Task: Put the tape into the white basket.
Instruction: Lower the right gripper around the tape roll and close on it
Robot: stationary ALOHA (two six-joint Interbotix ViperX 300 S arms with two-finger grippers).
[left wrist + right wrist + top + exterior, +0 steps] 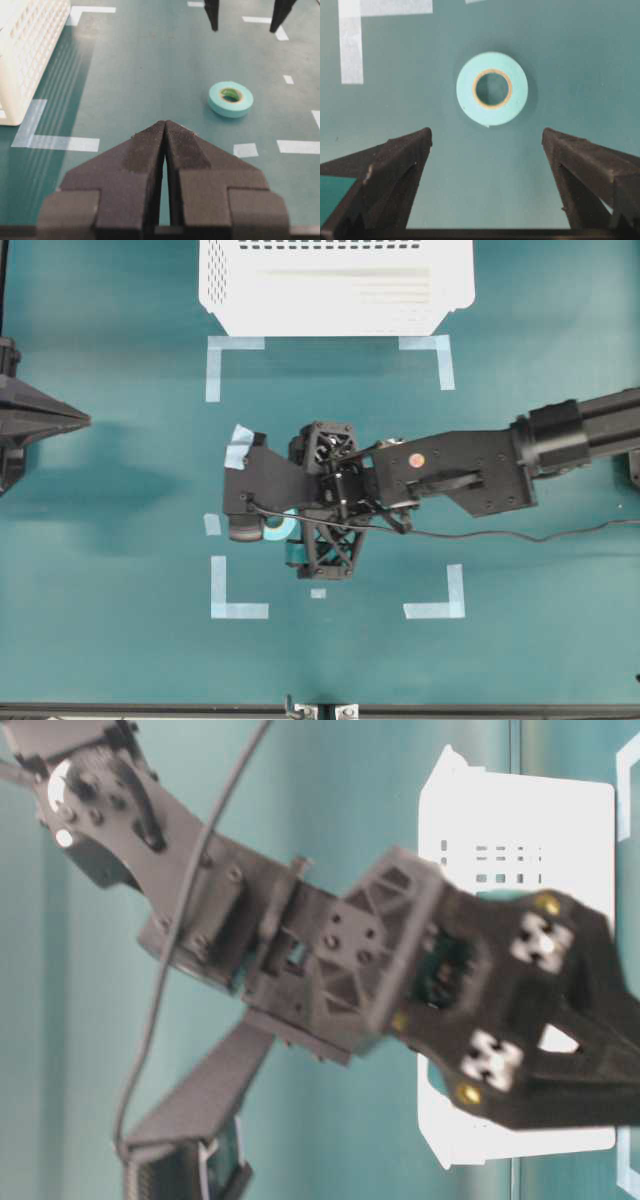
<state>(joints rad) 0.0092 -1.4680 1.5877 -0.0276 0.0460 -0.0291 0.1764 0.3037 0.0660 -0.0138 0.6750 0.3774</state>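
Green tabletop bears tape flat; right jaws apart above it, left together.

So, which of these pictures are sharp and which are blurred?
The table-level view is blurred, the black right arm smeared close to the lens; the right wrist view shows the small teal-green ring-shaped tape roll sharply; the overhead view washes out the large white perforated plastic basket.
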